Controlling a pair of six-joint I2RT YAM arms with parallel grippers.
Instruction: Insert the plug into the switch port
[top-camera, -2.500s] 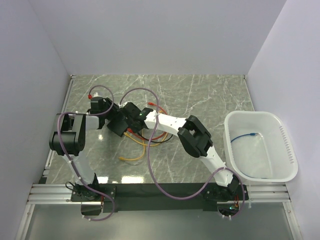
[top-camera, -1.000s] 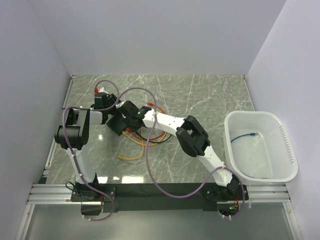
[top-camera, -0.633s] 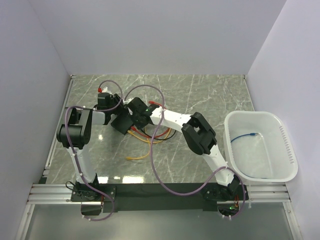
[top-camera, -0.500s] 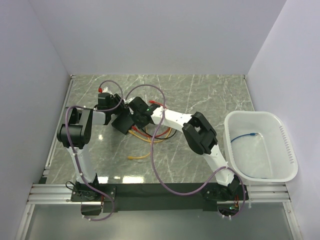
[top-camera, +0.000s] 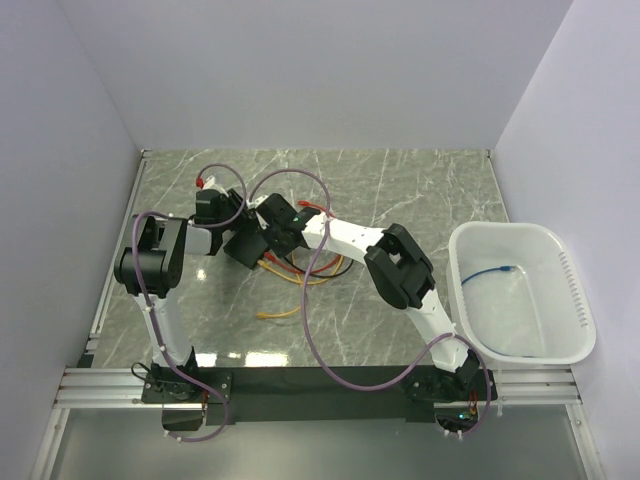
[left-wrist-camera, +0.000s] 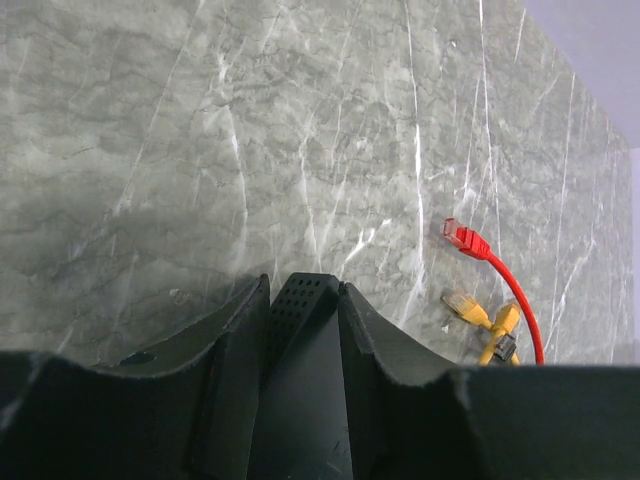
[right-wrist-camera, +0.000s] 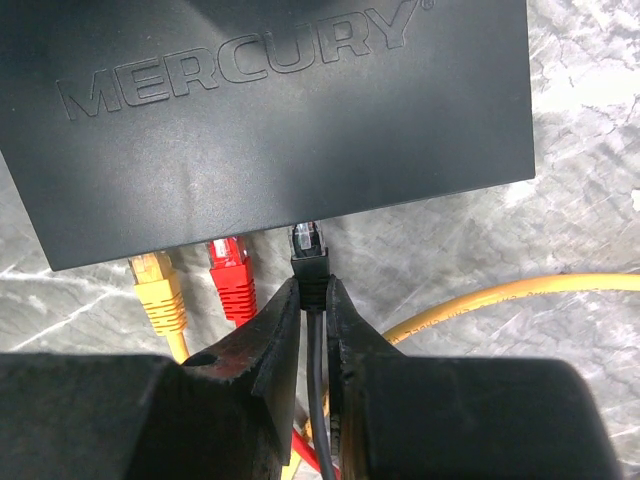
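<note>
R gripper (right-wrist-camera: 312, 300) pinches black plug (right-wrist-camera: 310, 252), tip at switch (right-wrist-camera: 280, 110) edge, beside 1 red plug (right-wrist-camera: 231, 268), 1 yellow plug (right-wrist-camera: 155, 285); L gripper (left-wrist-camera: 303, 288) clamps switch's side.

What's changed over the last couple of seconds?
Both arms shifted slightly to the right: the right gripper with the plug, the left gripper with the switch. The loose yellow cable end was dragged right. The bin and its blue cable stayed put.
</note>
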